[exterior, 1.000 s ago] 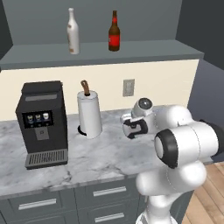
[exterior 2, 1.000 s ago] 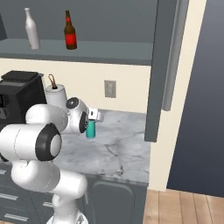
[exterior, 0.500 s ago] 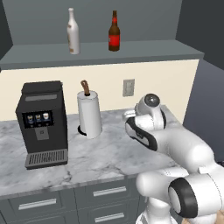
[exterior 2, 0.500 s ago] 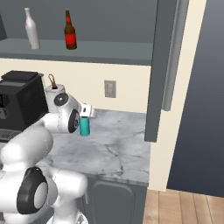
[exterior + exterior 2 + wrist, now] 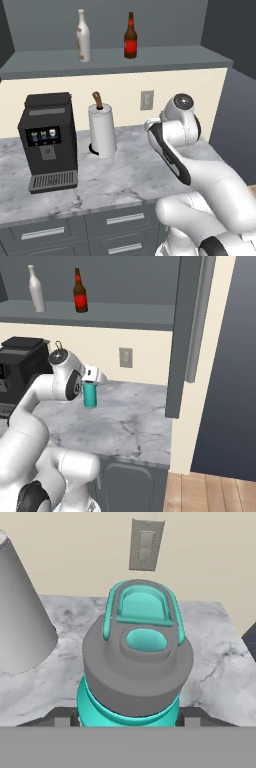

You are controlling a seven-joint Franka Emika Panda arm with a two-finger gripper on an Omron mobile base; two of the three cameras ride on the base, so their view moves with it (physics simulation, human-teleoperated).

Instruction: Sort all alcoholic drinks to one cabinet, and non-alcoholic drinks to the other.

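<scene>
teal bottle (image 5: 130, 677) with its grey cap (image 5: 137, 662) sits between the claw's (image 5: 90, 387) two fingers, which are closed in on its sides just under the cap, so the claw has hold of it. in the right base view the bottle (image 5: 90, 395) hangs upright from the claw, lifted clear of the marble counter (image 5: 130, 426), with the arm's elbow at nine o'clock of it. in the hand view the counter lies below the bottle, a wall outlet (image 5: 146, 545) shows at twelve o'clock and the white paper-towel roll (image 5: 20, 612) stands at nine o'clock.

out from there, in the left base view the paper-towel roll (image 5: 102, 131) stands on the counter near the back wall, and the black coffee machine (image 5: 48, 140) is at nine o'clock of it, close beside. the outlet (image 5: 147, 100) is on the wall at two o'clock of the roll.

up on the open cabinet shelf (image 5: 115, 61), at twelve o'clock above the counter, stand two long-necked bottles, both upright and apart: a cream-white bottle (image 5: 83, 43) and, at three o'clock of it, a brown bottle (image 5: 130, 43) with a red label. in the right base view a dark cabinet door (image 5: 182, 331) stands open at three o'clock of the shelf.
</scene>
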